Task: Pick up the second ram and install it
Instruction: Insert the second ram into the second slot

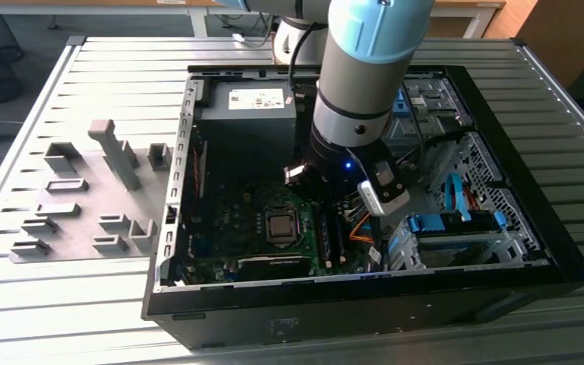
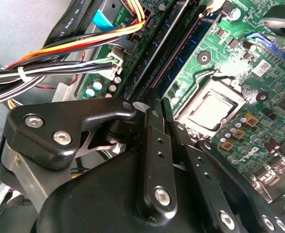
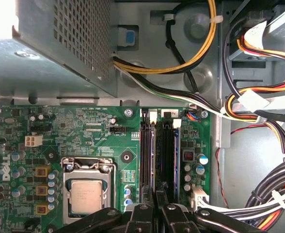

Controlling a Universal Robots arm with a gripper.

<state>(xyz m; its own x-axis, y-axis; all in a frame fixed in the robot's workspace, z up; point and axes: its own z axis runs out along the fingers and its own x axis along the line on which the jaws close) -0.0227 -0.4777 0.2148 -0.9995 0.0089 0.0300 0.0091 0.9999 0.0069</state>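
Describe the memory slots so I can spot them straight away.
Look inside the open black computer case at the green motherboard. Just beside the square silver processor run the memory slots: long, narrow black channels lying side by side, unlike the small chips and capacitors around them.

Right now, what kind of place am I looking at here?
Probably a robotics lab or test workshop: a robot arm reaches into an open computer case on a slatted metal table, beside grey fixture blocks.
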